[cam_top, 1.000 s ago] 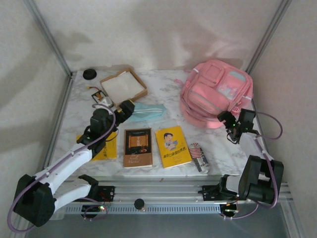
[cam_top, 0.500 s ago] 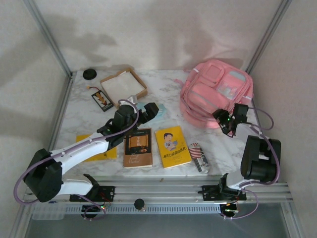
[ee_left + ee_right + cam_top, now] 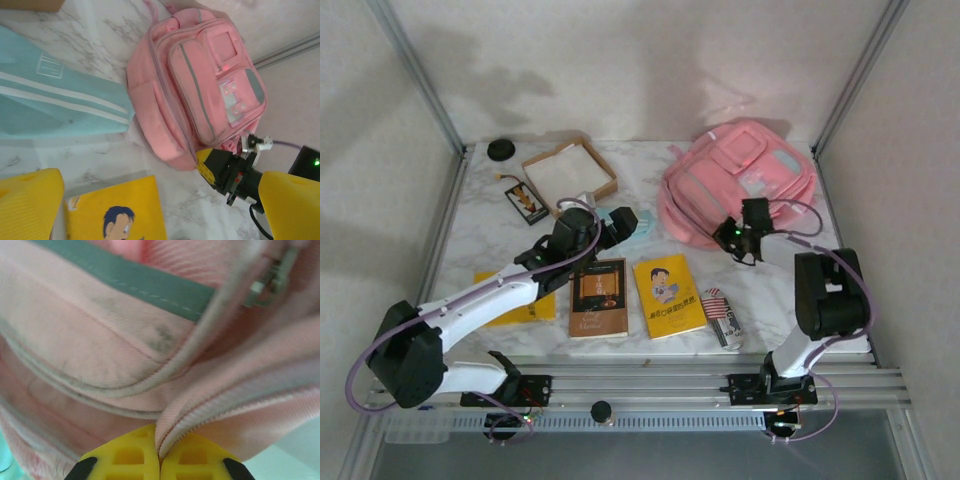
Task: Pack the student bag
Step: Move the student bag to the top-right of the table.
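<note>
Student bag (image 3: 740,185) in the upper right of the overhead frame, flat on the marble table (image 3: 765,292), front pockets facing up. Right gripper (image 3: 732,236) at the bag's lower edge, clamped onto it: in the wrist view, yellow pads (image 3: 125,460) pressed together at bottom centre, with a pink zip seam of the bag (image 3: 115,335) pinched between them. Left gripper (image 3: 625,222) near frame centre, jaws spread wide and empty, hovering over a light-blue pouch (image 3: 55,105). In its own view, yellow fingers (image 3: 27,200) in the two lower corners, bag (image 3: 195,85) at upper centre, right gripper (image 3: 205,161) against its lower corner. Yellow book (image 3: 668,295) and brown book (image 3: 599,297) side by side at lower centre. Cardboard box (image 3: 570,175) at upper left.
</note>
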`<state>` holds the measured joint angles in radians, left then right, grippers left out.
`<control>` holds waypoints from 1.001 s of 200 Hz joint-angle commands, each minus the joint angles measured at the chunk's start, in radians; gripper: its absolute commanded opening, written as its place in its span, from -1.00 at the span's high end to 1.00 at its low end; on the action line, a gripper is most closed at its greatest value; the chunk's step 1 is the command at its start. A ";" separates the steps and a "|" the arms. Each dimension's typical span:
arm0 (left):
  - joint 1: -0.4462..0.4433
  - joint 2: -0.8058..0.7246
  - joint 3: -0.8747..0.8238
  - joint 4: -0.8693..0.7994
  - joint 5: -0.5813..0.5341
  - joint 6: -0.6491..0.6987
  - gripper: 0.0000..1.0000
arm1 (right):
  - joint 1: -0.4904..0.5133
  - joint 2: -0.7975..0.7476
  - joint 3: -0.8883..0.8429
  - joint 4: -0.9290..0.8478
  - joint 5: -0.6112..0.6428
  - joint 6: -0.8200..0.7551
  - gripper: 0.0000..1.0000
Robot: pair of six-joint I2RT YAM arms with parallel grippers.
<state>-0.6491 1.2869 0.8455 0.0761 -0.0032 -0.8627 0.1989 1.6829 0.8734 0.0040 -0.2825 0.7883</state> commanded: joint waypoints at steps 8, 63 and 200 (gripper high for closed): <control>0.039 -0.068 0.016 -0.093 -0.048 0.034 -0.99 | 0.154 0.032 0.103 0.040 0.008 -0.042 1.00; 0.041 -0.047 0.031 -0.074 0.050 0.060 -0.99 | 0.240 -0.007 0.151 0.019 0.043 -0.008 0.12; -0.326 0.344 0.295 0.006 -0.030 0.087 -0.99 | -0.266 -0.140 -0.114 -0.010 -0.122 -0.059 -0.40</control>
<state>-0.9375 1.5612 1.0645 0.0658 -0.0021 -0.7925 -0.0422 1.4700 0.7181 -0.0853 -0.3405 0.7319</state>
